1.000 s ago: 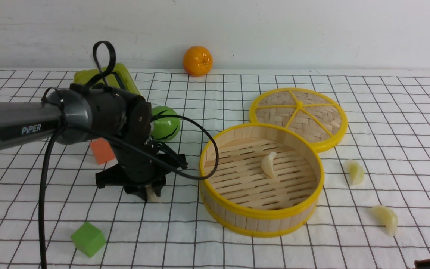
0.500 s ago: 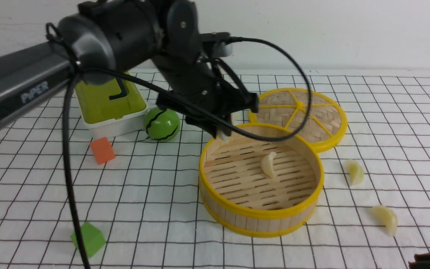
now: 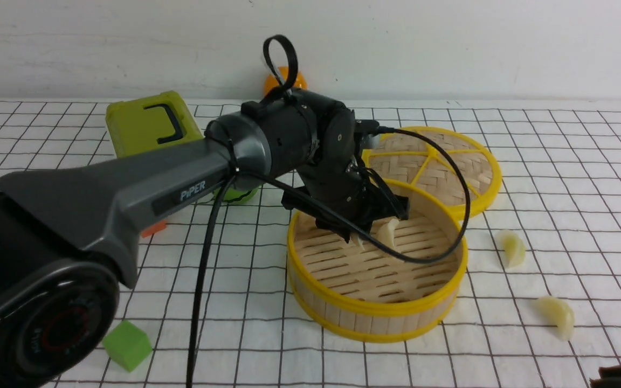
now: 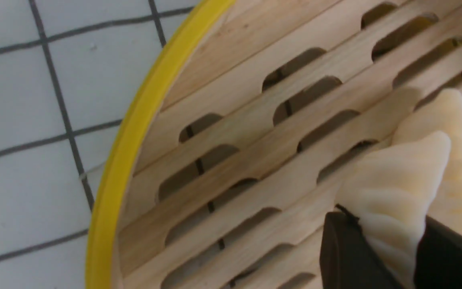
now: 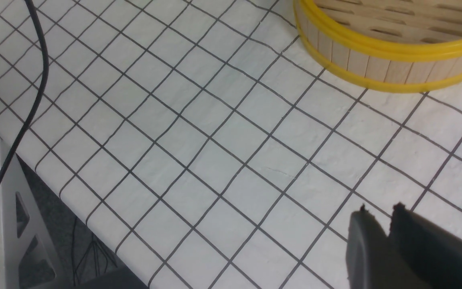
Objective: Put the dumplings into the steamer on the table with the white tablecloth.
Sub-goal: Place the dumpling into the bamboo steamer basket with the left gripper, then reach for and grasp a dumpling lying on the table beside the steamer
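Since one second before, your left arm travelled from the cloth on the left of the steamer [image 3: 375, 315], went up, and came down again, so the left gripper [image 3: 361, 237] was now low inside the basket. Its fingers were clamped on one dumpling [image 4: 395, 180], which hung just over the slatted floor. In the left wrist view the black fingertips pressed both sides of it. It was just beside the second dumpling [image 3: 388, 231] that lay on the floor, near the middle. I could not tell if the two touched each other.

Two other dumplings were outside, on the white tablecloth [image 3: 558, 151] at the right of the steamer: the nearer-rim dumpling [image 3: 512, 248] well away from the wall, and the outer dumpling [image 3: 557, 317] further to the right and to the front.

The woven lid [image 3: 450, 161] lay flat behind the steamer, touching its far right rim.

Your right gripper [image 5: 380, 210] hung over bare cloth, in front of the steamer. Its fingers were almost together, with only a thin slit, and nothing was between them.

On the left side were the green cube [image 3: 127, 345], the orange cube [image 3: 153, 229] partly hidden by the arm, and the green box [image 3: 149, 126].
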